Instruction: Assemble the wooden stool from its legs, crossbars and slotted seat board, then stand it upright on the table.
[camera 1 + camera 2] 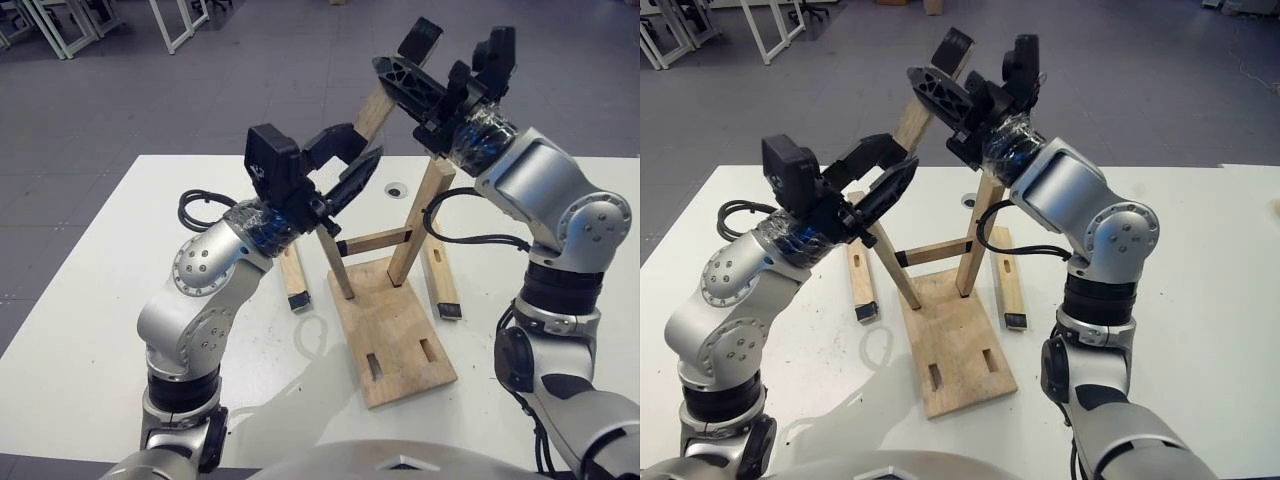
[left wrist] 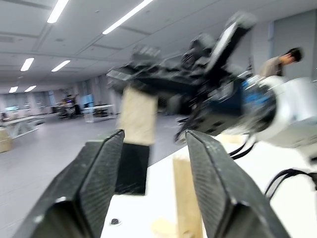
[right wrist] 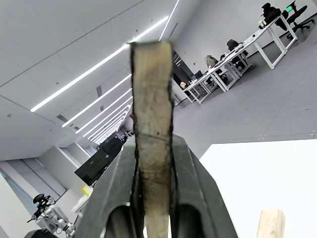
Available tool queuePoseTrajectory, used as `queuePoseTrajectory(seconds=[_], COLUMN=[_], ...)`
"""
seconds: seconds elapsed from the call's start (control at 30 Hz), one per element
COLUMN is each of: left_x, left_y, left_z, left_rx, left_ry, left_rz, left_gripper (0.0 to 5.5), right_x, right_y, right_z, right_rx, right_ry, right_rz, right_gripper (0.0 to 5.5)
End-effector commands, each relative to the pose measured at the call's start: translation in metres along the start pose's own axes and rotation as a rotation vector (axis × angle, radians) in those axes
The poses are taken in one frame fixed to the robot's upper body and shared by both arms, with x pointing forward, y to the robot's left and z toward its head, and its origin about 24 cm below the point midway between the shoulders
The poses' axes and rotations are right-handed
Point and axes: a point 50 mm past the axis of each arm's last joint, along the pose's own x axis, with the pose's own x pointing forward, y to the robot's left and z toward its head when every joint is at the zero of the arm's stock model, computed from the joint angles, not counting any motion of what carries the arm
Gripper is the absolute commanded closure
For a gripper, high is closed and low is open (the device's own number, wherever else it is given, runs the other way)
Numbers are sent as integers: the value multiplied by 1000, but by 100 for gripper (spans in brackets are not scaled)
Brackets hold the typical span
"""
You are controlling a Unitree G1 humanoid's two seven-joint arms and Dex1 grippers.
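Note:
The slotted seat board (image 1: pixel 395 335) lies flat on the white table. Two legs (image 1: pixel 412 235) stand in it, joined by a crossbar (image 1: pixel 375 241). My right gripper (image 1: pixel 440 72) is raised above them, shut on another wooden crossbar (image 3: pixel 152 124) with black tips (image 1: pixel 420 40), held tilted in the air. My left gripper (image 1: pixel 366 150) is open, its fingers (image 2: pixel 99 183) apart just below that crossbar's lower end (image 2: pixel 138 119). Whether they touch it I cannot tell. The left standing leg's top is hidden behind the left gripper.
Two loose wooden pieces with dark tips lie flat on the table, one (image 1: pixel 293 276) left of the board and one (image 1: pixel 441 282) right of it. A round cable hole (image 1: pixel 397 188) sits behind the assembly. Desks stand on the grey floor beyond.

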Motion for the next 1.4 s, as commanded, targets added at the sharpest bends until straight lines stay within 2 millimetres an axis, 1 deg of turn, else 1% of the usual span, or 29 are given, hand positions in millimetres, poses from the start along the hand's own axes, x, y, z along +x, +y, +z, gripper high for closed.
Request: queuePoseTrajectory(seconds=[0.03,0.1,0.13,0.2,0.23,0.27,0.33,0.37,0.43,0.47,0.5,0.57,0.67,0.73,0.83,1.1,1.2,1.4], left_x=[5,5,4,0,-8,-15,-28,-35,-51,-59,-64,-70,-76,-78,-81,-81,-80,-78], left_y=[6,16,26,46,60,71,85,88,91,91,88,82,74,71,70,68,67,58], left_z=[22,34,41,49,49,45,26,10,-29,-44,-57,-78,-99,-107,-113,-113,-113,-118], left_rx=[18,29,39,60,93,103,86,75,63,64,56,36,10,-3,-6,-6,-8,-36], left_ry=[-50,-91,-123,-165,-157,-139,-73,-11,159,223,269,332,387,409,428,430,432,444], left_rz=[8,62,138,305,425,522,673,729,838,873,894,901,895,897,902,900,899,890], left_gripper=[255,218,200,169,161,161,161,161,161,161,161,161,161,161,161,161,161,161], right_x=[-6,-14,-23,-40,-53,-65,-85,-92,-103,-107,-109,-109,-104,-102,-104,-117,-126,-139], right_y=[1,-1,-4,-11,-19,-29,-54,-65,-86,-93,-100,-111,-125,-130,-140,-155,-162,-176], right_z=[22,40,53,70,74,74,59,43,5,-10,-22,-39,-54,-61,-70,-81,-95,-129], right_rx=[-7,-28,-53,-122,-224,-330,-477,-550,-623,-641,-649,-662,-665,-661,-648,-664,-647,-632], right_ry=[-86,-157,-213,-295,-313,-308,-260,-205,-114,-86,-67,-30,3,18,34,66,94,155], right_rz=[-6,-35,-80,-178,-284,-396,-580,-642,-726,-743,-757,-763,-761,-761,-779,-841,-878,-937], right_gripper=[511,511,511,511,511,511,511,511,511,511,511,511,511,511,511,511,511,511])
